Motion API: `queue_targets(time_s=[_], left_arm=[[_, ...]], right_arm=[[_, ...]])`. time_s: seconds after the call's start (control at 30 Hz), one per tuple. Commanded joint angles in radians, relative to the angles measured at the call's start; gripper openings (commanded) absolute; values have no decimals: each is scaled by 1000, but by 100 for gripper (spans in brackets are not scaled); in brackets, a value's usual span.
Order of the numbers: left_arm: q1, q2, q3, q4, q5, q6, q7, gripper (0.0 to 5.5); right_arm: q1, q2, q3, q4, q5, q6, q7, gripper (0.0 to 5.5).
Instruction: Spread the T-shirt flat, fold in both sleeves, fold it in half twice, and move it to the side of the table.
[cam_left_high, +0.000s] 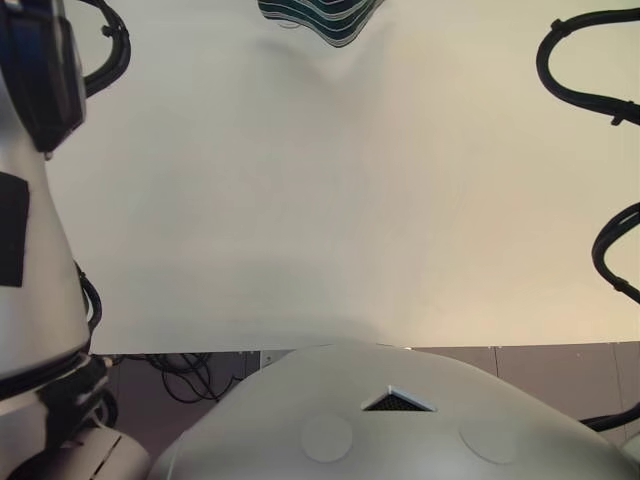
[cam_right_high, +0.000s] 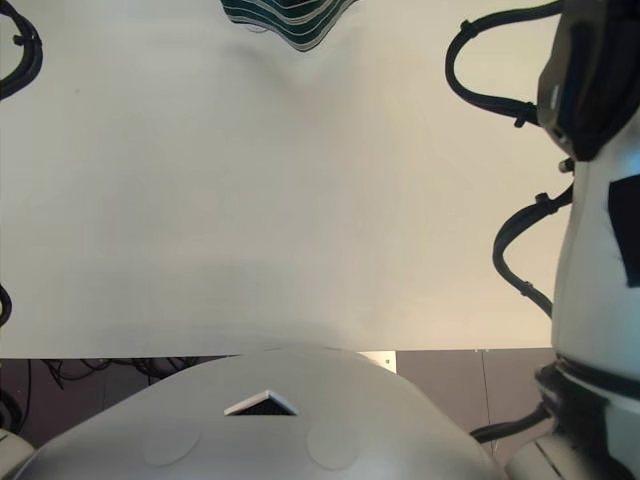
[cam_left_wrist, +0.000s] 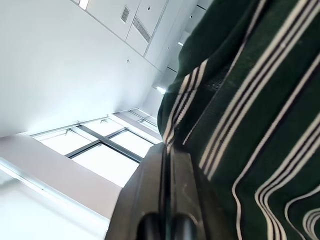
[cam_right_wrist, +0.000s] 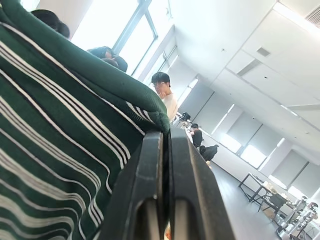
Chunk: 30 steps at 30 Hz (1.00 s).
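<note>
T-shirt (cam_left_high: 322, 18): dark green, thin white stripes in groups. Not flat and not folded, it hangs bunched, with only a drooping curved fold visible at the far middle of the table (cam_left_high: 300, 200). Left gripper (cam_left_wrist: 165, 150) and right gripper (cam_right_wrist: 165, 134) each pinch a ribbed striped edge, fingers closed tight on the fabric.

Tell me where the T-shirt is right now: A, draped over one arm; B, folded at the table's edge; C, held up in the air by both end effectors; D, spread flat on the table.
C: the left end effector and right end effector are each shut on the striped T-shirt, whose lowest part hangs above the table.
</note>
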Motion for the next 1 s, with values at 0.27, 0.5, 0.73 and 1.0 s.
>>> queue_targets(time_s=[0.27, 0.5, 0.73, 1.0], left_arm=[[246, 82, 52, -67, -40, -157, -184, 1], [523, 182, 162, -701, -339, 0, -668, 1], [867, 452, 251, -1385, -595, 472, -1021, 1], [1159, 587, 471, -1886, -1080, 1026, -1120, 1]], right_arm=[[243, -79, -83, -86, 62, -135, 263, 0], [591, -146, -131, -755, 332, 150, 611, 0], [994, -312, -128, -1517, 588, 681, 730, 0], [1288, -458, -306, -1906, 930, 1034, 726, 0]])
